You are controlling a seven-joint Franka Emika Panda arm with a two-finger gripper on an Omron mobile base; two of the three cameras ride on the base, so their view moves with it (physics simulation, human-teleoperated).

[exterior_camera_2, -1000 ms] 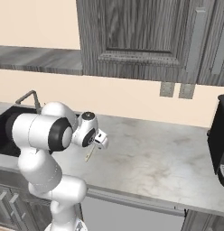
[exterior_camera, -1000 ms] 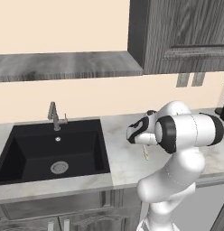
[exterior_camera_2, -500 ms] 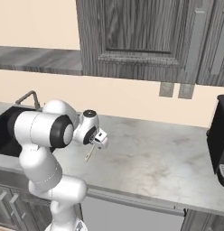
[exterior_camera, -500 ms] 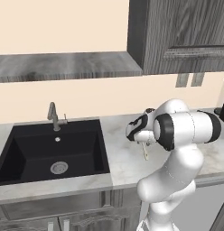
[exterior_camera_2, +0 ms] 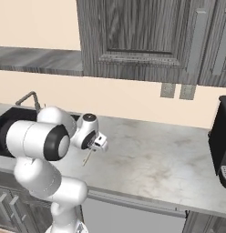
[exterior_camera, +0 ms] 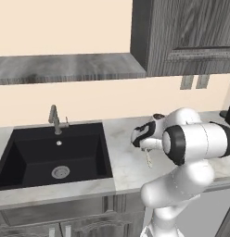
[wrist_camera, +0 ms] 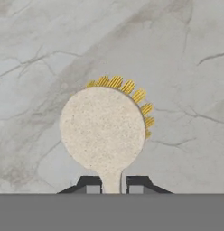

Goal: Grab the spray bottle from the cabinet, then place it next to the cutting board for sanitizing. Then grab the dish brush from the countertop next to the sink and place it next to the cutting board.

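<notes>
Gripper [wrist_camera: 111, 189]: clamped tight on the dish brush [wrist_camera: 103, 128] handle.
Brush head: yellow bristles down, above the countertop [wrist_camera: 177, 54].
Place: right of the sink [exterior_camera: 52, 152].

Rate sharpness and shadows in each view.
Hand view: dish brush head soft-edged and grainy, no shadow cast on the countertop. Left base view: even flat light, sink uniformly black. Right base view: brush handle thin and faint beneath the end effector.
</notes>
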